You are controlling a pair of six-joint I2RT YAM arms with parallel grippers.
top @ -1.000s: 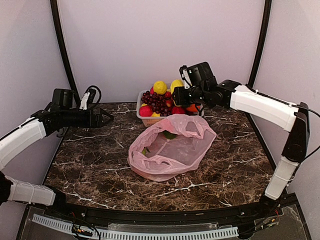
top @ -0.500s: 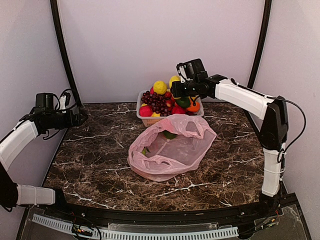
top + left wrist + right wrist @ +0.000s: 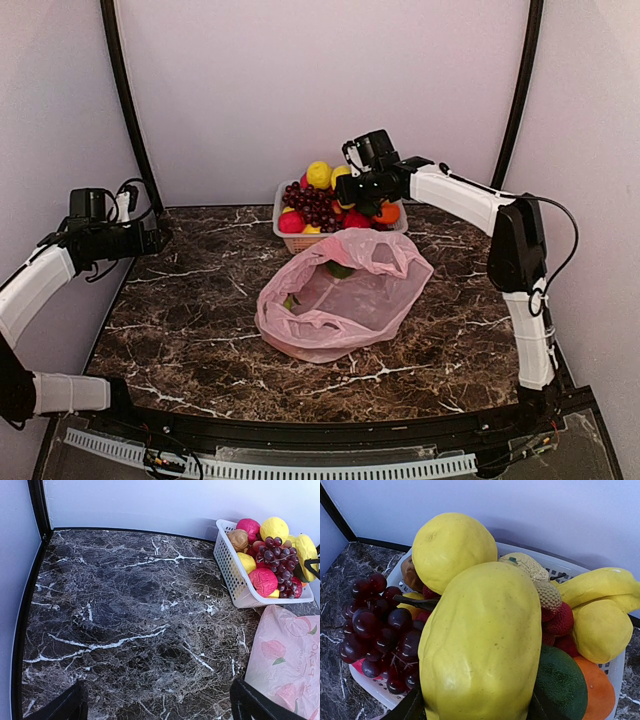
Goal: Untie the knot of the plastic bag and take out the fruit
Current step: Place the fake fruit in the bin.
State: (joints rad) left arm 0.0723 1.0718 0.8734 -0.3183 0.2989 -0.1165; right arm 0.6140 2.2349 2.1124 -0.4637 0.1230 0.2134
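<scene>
Now: one fruit is out of the bag and up over the basket.
Right gripper (image 3: 352,192): clenched on a long yellow fruit (image 3: 480,645), one finger on each side of it.
Yellow fruit: it looks smooth, shiny and hard, so it may slip. It is fat in the middle, and that is where it is held. I think it is light, like a toy.
Basket (image 3: 281,214): white, at the back of the worktop (image 3: 125,620), right under the yellow fruit. It is piled high with dark grapes (image 3: 375,625) and more yellow, red, orange and green fruit. A fruit let go on top could roll off.
Plastic bag (image 3: 345,300): pink and thin, lying in the middle of the worktop, just in front of the basket. Its mouth gapes open.
Knot: I see no tied bunch, so it looks undone.
Fruit in the bag: a green fruit (image 3: 340,270) shows at the mouth. Something small sits near the left edge, but I cannot tell what.
How the bag will handle: soft, floppy and very light. It may slide or lift when a fruit is pulled out. A good place to hold it is the rim or a handle loop.
Left gripper (image 3: 160,709): wide open, holding nothing, well away at the left over bare worktop.
</scene>
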